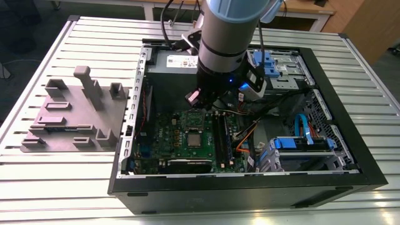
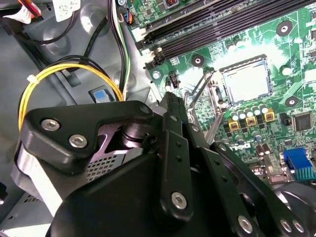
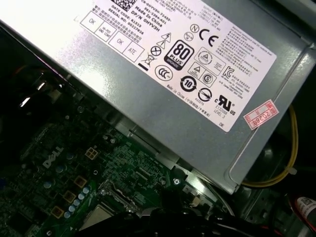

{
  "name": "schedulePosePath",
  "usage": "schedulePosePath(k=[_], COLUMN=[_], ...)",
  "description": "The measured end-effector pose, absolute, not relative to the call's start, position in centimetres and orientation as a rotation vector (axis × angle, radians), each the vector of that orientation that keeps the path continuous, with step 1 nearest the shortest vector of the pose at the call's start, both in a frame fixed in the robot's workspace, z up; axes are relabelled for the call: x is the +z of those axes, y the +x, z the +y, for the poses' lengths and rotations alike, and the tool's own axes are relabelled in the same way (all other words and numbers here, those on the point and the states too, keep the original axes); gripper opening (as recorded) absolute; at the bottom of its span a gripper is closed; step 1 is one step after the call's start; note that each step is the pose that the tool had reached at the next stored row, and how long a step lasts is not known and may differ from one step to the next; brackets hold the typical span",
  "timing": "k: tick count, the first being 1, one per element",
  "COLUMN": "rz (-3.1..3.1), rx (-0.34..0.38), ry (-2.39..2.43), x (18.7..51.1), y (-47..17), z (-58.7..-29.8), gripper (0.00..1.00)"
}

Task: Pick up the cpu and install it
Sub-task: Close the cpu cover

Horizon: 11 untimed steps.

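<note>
The cpu (image 2: 245, 83) is a small shiny silver square lying flat inside the dark socket on the green motherboard (image 2: 276, 54). A thin metal lever (image 2: 201, 89) stands raised beside the socket. In the exterior view the cpu (image 1: 195, 139) sits mid-board, and its corner (image 3: 96, 217) also shows in the first wrist view. My gripper (image 2: 178, 104) hangs above the board a short way from the socket, its black fingers pressed together with nothing between them. In the exterior view the gripper (image 1: 209, 107) hovers just behind the socket.
The grey power-supply box (image 3: 173, 74) fills the case's rear next to the board. Black memory slots (image 2: 222, 24) run beside the socket. Yellow cables (image 2: 64, 74) loop near the case wall. Blue drive caddies (image 1: 300, 143) sit at the exterior view's right, a grey fixture block (image 1: 75, 117) at its left.
</note>
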State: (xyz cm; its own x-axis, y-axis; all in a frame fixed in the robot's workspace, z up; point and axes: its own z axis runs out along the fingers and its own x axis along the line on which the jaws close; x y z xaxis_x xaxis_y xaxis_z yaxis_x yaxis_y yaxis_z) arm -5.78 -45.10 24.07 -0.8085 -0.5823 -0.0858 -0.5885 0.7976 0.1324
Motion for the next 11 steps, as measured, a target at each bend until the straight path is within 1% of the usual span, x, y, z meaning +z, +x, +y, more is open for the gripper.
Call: schedulePosePath(k=[11], rz=[2.918], rx=[0.239], ry=[-1.032], x=[24.25], y=[-5.78], z=[-45.1], gripper=[0.1])
